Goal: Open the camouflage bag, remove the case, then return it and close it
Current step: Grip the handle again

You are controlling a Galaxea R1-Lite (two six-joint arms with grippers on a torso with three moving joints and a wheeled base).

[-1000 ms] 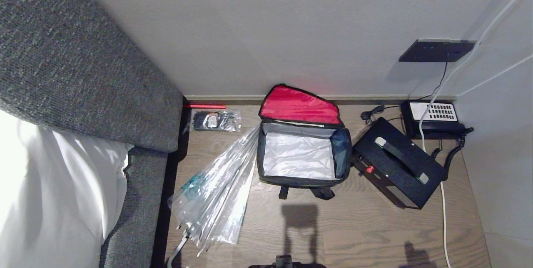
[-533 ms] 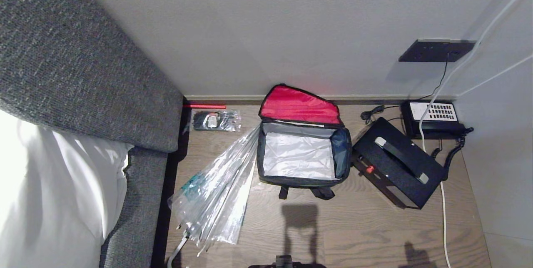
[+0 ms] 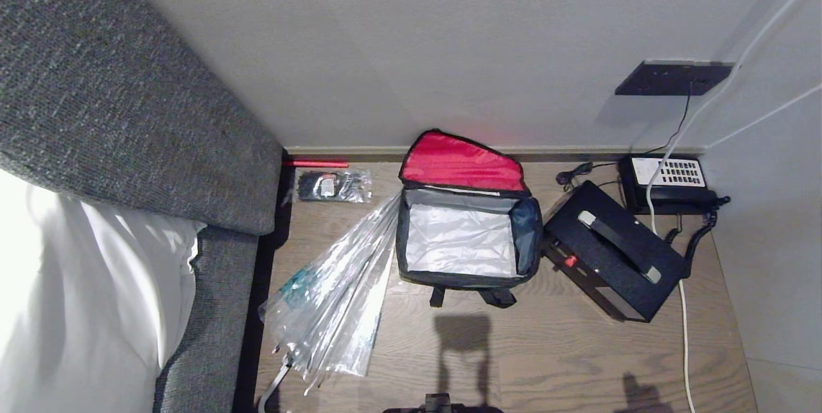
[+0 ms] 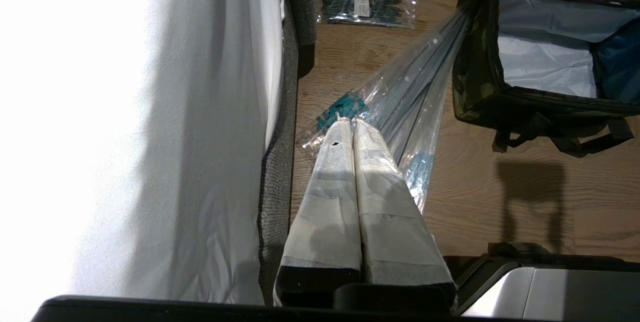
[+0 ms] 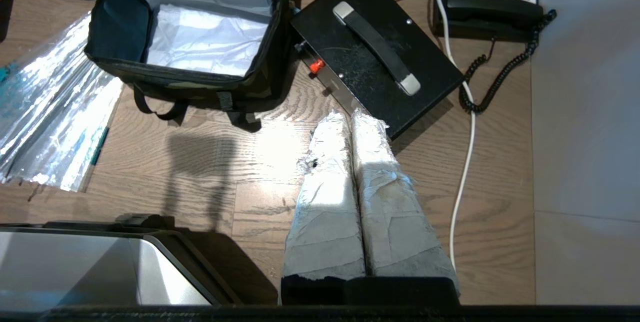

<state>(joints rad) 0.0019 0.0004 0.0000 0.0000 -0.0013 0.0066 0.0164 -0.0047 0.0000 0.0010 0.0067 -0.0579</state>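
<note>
Floor layout by the wall

Camouflage bag (image 3: 463,239) sits mid-floor, lid open and leaning back on the wall (image 3: 449,47). Case (image 3: 613,249) lies just right of bag, handle up. Telephone (image 3: 668,183) behind case in the corner. Plastic umbrella (image 3: 334,297) lies left of bag, tip touching it. Packet of cable ties (image 3: 334,185) behind umbrella near the skirting. Bed (image 3: 128,220) at far left

The white bedding (image 3: 77,297) is overexposed at the left in the head view. Soft dark shadows are cast on the wooden floor (image 3: 565,361). The pictures are sharp.
</note>
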